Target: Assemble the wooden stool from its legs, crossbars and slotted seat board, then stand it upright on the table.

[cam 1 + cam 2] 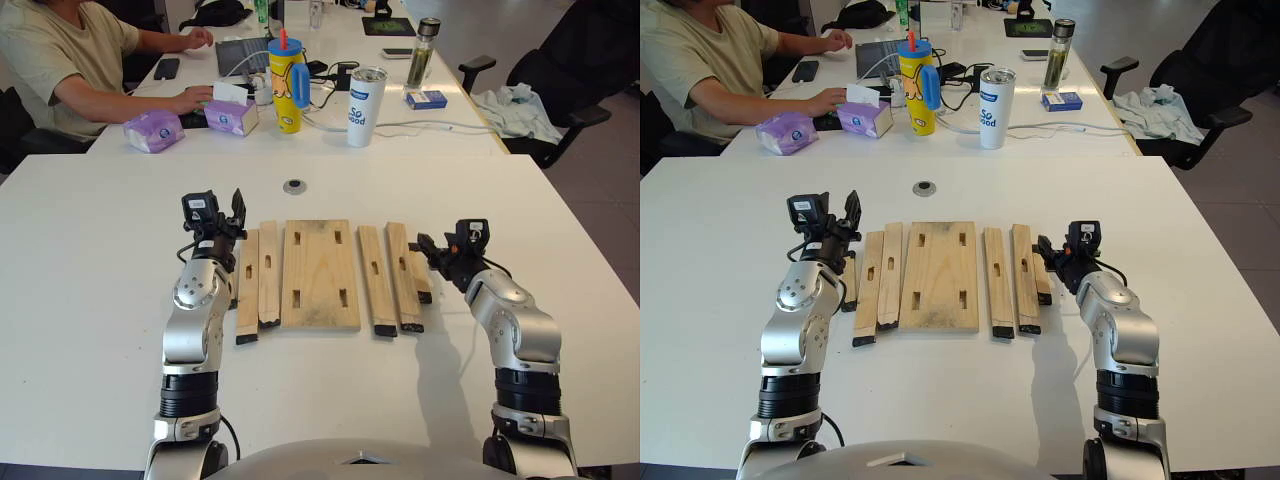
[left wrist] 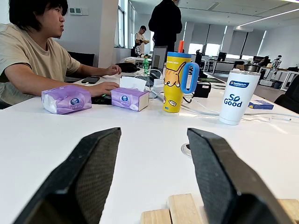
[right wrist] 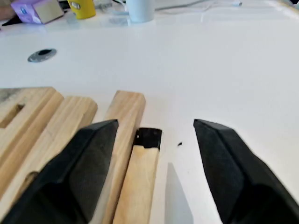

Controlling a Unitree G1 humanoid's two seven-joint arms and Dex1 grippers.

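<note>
I see the slotted seat board [image 1: 320, 275] flat on the smooth white table [image 1: 90, 260]. It's pale raw wood with four rectangular slots. Slats [image 1: 258, 280] lie just beside both long edges. Left gripper [image 1: 226, 218] and right gripper [image 1: 428, 250] sit outboard of the slats, jaws apart, holding nothing.

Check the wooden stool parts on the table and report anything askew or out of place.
Nothing stands out. The slotted pale wooden seat board lies flat, with the long wooden slats flat and roughly parallel on both sides; only their near ends are slightly staggered.
</note>
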